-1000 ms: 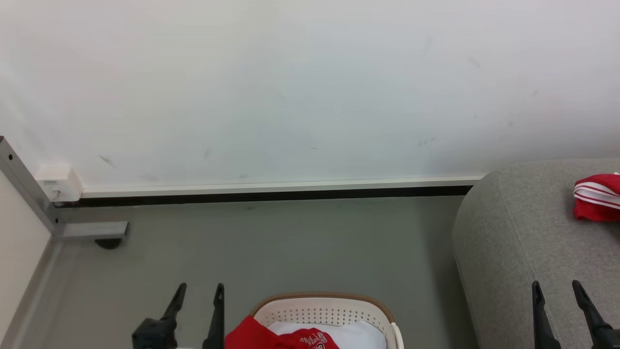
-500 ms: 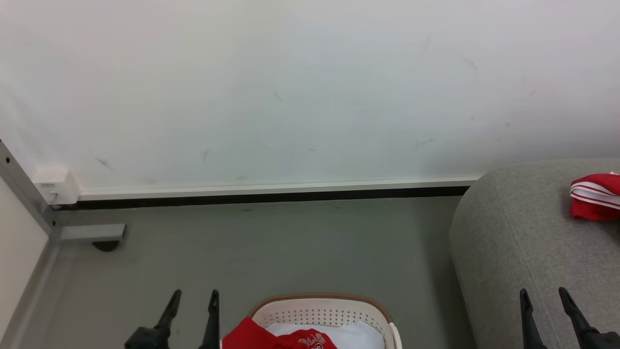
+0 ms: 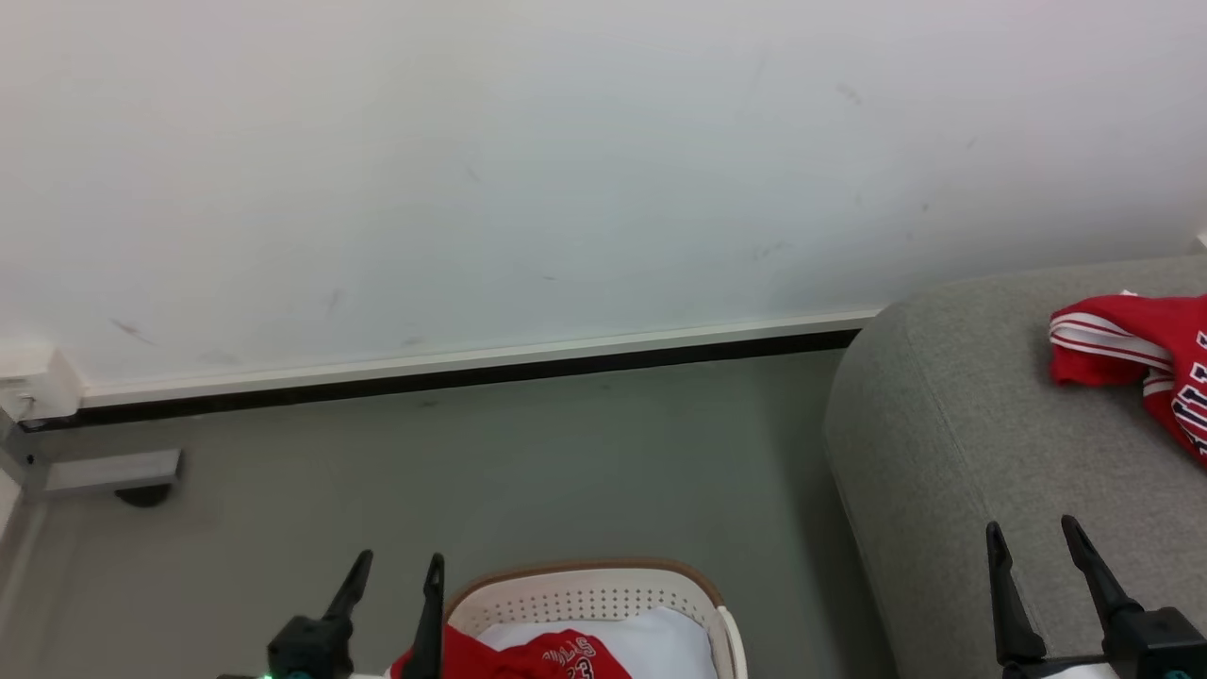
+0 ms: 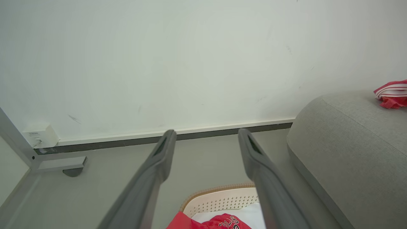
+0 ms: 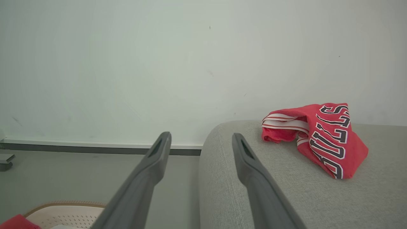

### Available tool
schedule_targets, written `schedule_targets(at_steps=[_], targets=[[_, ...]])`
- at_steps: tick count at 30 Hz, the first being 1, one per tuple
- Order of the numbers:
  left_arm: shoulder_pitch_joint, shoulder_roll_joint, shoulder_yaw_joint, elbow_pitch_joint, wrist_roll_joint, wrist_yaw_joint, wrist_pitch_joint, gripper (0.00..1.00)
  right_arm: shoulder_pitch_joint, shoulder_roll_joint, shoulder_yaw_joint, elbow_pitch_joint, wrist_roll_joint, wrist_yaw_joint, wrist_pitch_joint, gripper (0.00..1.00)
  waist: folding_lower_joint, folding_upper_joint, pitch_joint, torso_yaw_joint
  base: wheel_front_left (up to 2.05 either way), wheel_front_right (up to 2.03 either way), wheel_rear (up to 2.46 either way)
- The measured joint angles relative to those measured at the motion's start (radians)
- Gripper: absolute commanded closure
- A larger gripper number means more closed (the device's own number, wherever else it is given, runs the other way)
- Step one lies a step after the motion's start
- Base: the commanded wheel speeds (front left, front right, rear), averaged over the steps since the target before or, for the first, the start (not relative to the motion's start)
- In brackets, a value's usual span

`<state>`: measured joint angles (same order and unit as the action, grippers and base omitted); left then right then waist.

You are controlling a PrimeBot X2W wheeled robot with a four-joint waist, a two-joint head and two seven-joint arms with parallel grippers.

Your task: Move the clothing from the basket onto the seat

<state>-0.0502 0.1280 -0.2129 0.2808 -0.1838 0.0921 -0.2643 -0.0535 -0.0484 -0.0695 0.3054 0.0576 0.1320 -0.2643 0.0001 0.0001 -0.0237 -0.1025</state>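
The cream basket (image 3: 589, 592) with a brown rim sits on the floor at the bottom centre of the head view; red lettered clothing (image 3: 528, 656) and white cloth lie in it. It appears too in the left wrist view (image 4: 222, 198) and the right wrist view (image 5: 63, 213). A red "BULLS" garment (image 5: 327, 136) with striped trim lies on the grey seat (image 3: 952, 453). My left gripper (image 3: 396, 566) is open and empty just left of the basket. My right gripper (image 3: 1033, 530) is open and empty over the seat's front left part, short of the garment (image 3: 1132, 358).
A white wall with a pale skirting strip (image 3: 471, 363) runs behind the grey floor (image 3: 519, 471). A grey metal frame foot (image 3: 104, 471) and a white box (image 3: 33, 387) stand at the far left.
The head camera has turned right, shifting the scene left and showing more of the garment on the seat. Both grippers stay open and empty.
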Motion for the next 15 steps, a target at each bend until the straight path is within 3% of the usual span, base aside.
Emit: schedule_targets(at_steps=[7,15], targets=[[-0.151,0.006,-0.058,0.128,0.050,-0.025,0.066,0.00,-0.080,0.000,0.052,-0.037,-0.003,0.000,0.000,0.00,0.0000,0.0000,0.072,-0.067,0.00,0.00,0.00],[-0.391,0.012,-0.162,0.330,0.138,-0.085,0.272,0.00,-0.217,-0.002,0.094,-0.085,0.044,0.000,0.000,0.00,0.0001,0.0000,0.242,-0.142,0.00,0.00,0.00]])
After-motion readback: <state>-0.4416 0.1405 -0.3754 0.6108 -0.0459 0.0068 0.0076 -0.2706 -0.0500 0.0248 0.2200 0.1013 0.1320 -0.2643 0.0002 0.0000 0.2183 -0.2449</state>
